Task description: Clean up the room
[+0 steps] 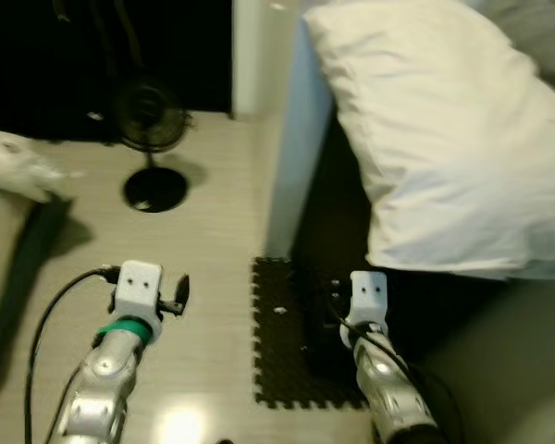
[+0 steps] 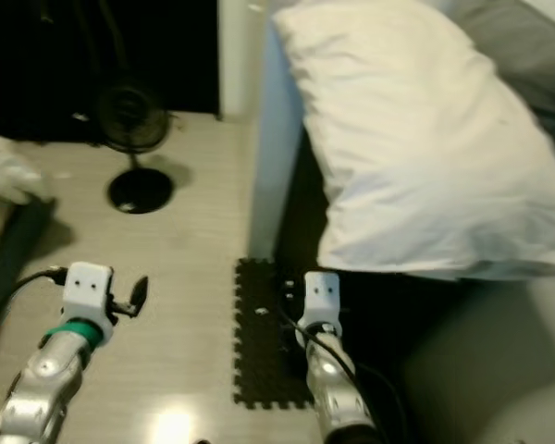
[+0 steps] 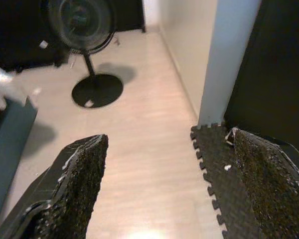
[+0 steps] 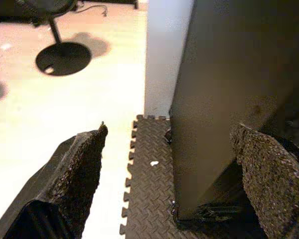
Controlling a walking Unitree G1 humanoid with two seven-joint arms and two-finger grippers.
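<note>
Right wrist view: right tool (image 4: 169, 164) fingers apart, foam mat (image 4: 149, 184) below; dark cabinet just ahead.

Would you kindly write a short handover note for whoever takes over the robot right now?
Left tool: open, holding nothing, above the bare floor.
Right tool: open, holding nothing, above the dark foam mat beside a dark cabinet.
A large white pillow lies ahead on the right; a black standing fan stands ahead on the left.
Small white scraps lie on the mat.
Done: nothing visibly picked up.
Left: probably the scraps, maybe the pillow.
</note>
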